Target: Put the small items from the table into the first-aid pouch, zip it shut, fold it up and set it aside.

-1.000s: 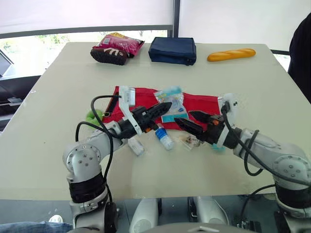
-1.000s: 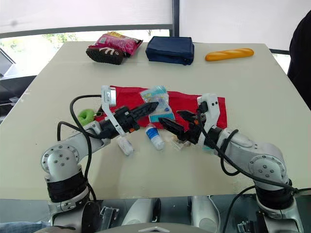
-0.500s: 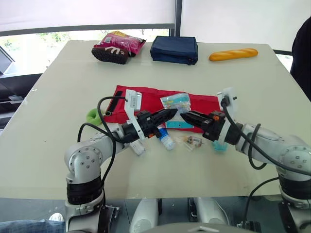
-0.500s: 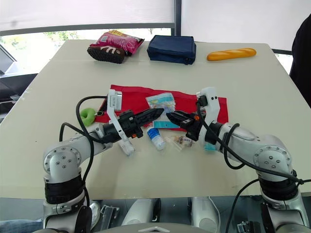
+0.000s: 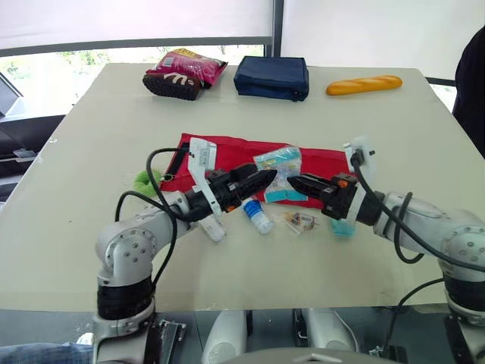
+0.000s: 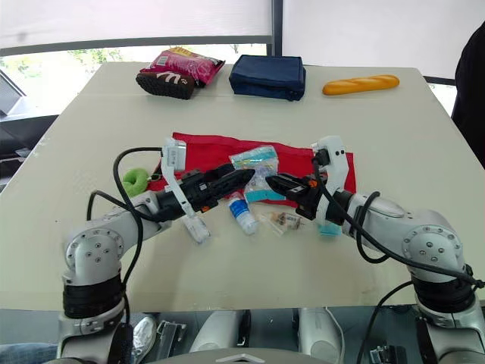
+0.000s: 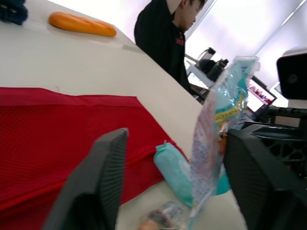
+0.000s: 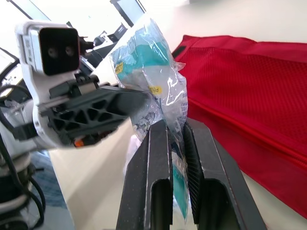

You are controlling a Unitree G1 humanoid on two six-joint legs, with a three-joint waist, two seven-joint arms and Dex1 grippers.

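One packet [image 6: 255,161]: held upright in my right fingers [image 6: 270,181], over near edge of red pouch [image 6: 204,148].
Left fingers [image 6: 241,178]: spread wide beside it, equally near.

Clear packet [image 5: 279,162] upright over red pouch [image 5: 227,154]

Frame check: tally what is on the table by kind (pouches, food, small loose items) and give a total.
Pouches: 2 (red first-aid pouch, navy pouch)
Food: 2 (snack bag, bread roll)
Small items: 6 (clear packet, bottle, white tube, small wrapped piece, teal packet, green ring)
Total: 10
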